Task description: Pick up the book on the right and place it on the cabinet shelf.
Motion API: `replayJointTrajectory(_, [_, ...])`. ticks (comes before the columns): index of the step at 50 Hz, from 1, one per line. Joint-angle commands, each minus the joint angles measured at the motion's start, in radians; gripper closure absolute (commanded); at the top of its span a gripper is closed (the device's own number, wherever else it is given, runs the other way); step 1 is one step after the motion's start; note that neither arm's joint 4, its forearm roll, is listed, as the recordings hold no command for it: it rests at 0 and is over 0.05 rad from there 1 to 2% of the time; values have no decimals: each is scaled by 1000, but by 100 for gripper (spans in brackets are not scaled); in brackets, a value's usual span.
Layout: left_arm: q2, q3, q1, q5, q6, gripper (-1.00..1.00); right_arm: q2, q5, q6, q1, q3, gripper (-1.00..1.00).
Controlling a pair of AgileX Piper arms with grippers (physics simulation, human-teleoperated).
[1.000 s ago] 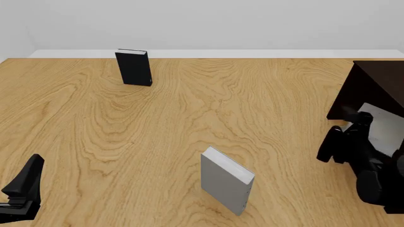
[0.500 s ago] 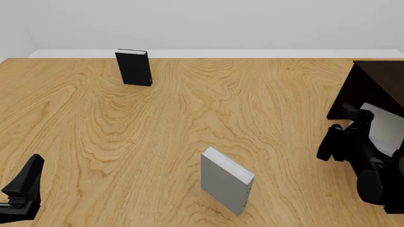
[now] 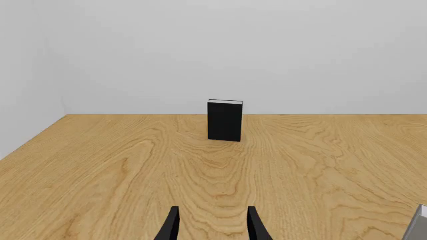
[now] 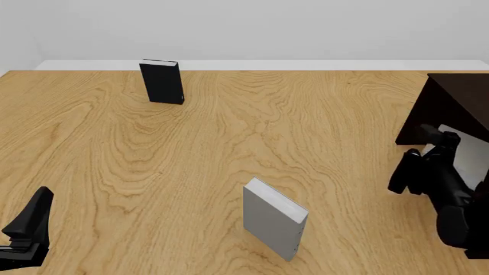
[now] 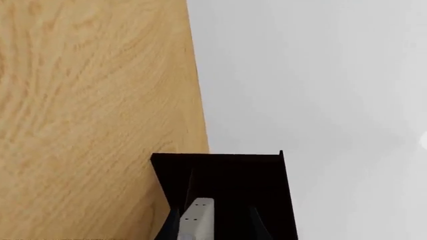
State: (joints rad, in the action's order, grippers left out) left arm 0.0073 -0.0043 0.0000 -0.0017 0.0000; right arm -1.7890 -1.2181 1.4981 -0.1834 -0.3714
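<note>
Left wrist view: the left tool (image 3: 213, 227) hangs narrowly parted and holds nothing above the wooden surface (image 3: 100, 165); a black book (image 3: 225, 120) stands upright far ahead.

Front view: the right tool (image 4: 432, 150) holds the pale book (image 4: 466, 159) against the dark cabinet shelf (image 4: 450, 109). A thicker grey book (image 4: 273, 219) stands mid-surface.

Right wrist view: the book's edge (image 5: 197, 218) sits clamped, seemingly at the cabinet's recess.

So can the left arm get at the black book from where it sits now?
Probably yes. In the left wrist view the open left tool points straight at the upright black book, with only bare table between them, though the book stands far back.
</note>
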Motion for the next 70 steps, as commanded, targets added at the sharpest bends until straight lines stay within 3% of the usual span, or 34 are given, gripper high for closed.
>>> replayJointTrajectory(1, [0, 0, 0, 0, 0, -100, 13, -2, -5, -24, 4, -100])
replayJointTrajectory(70, [0, 0, 0, 0, 0, -100, 35, 0, -33, -240, 54, -100])
